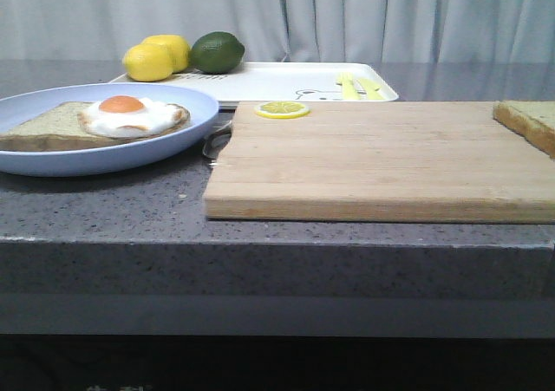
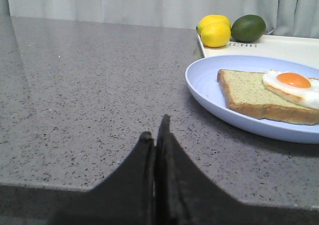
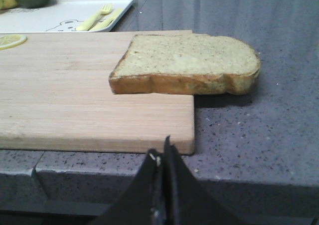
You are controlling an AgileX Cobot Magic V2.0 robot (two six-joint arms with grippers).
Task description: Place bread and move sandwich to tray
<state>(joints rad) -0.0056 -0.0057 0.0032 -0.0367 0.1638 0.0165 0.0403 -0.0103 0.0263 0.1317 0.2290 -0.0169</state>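
The plain bread slice lies on the right end of the wooden cutting board, overhanging its edge; in the front view the bread shows at the far right. The sandwich, an egg-topped slice on a round pale blue plate, sits at the left; it also shows in the left wrist view. The white tray lies behind the board. My left gripper is shut and empty, short of the plate. My right gripper is shut and empty, before the board's near corner.
Two lemons and an avocado sit on the tray's left end, a yellow fork and knife on its right. A lemon slice lies on the board's far left corner. The grey counter's front edge is near.
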